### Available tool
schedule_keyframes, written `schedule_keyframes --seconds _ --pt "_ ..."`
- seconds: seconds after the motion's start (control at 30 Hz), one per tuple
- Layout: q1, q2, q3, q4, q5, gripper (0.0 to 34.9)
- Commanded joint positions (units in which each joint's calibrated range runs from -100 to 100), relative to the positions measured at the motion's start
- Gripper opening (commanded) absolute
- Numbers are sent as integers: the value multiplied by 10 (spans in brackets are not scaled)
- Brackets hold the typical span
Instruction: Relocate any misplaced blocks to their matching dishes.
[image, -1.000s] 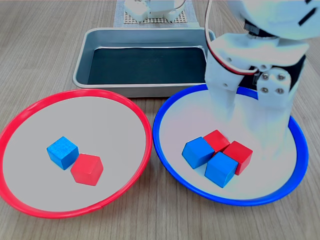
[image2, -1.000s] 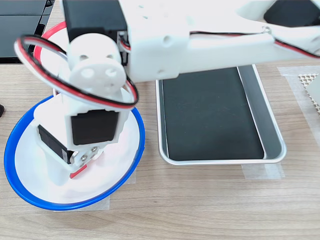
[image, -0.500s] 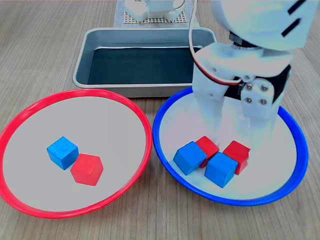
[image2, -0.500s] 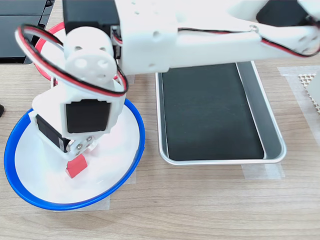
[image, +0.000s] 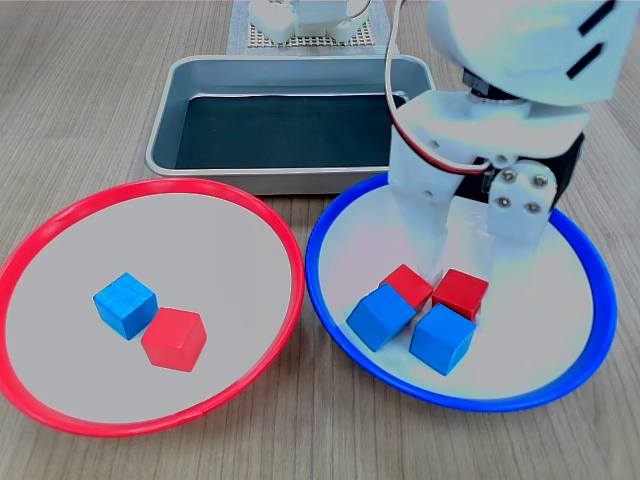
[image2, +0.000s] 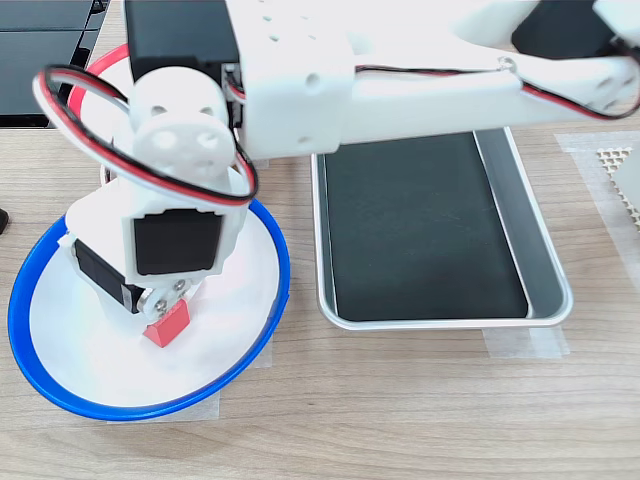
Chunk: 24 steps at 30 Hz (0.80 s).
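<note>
The red-rimmed dish (image: 170, 186) on the first exterior view's left holds a blue block (image: 125, 305) touching a red block (image: 173, 339). The blue-rimmed dish (image: 312, 275) on that view's right holds two blue blocks (image: 380, 315) (image: 442, 338) and two red ones. My gripper (image: 465, 275) reaches down into it, its jaws closed against the sides of the right red block (image: 461, 293). The other red block (image: 408, 284) sits just left of the finger on that view's left. In the second exterior view the gripper (image2: 165, 310) holds the same red block (image2: 167, 325) over the blue-rimmed dish (image2: 283, 270); the arm hides the other blocks.
A rectangular grey metal tray (image: 165, 130) with a dark floor stands behind both dishes, close to the blue-rimmed one; it shows in the second exterior view as the tray (image2: 545, 270) at right. The arm's base sits behind it. A sliver of the red rim (image2: 100, 65) shows past the arm.
The gripper came down into the blue-rimmed dish, nudged the cluster of blocks leftward, and closed around the right red block, which has turned square to the jaws.
</note>
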<state>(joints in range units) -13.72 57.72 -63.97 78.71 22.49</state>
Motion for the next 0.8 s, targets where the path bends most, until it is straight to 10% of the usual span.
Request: schedule_keyframes --seconds 0.0,0.37,0.77 --pt "-6 -22 -18 6 0 4" --pt "1 -169 63 52 17 4" --pt "139 -317 254 2 124 4"
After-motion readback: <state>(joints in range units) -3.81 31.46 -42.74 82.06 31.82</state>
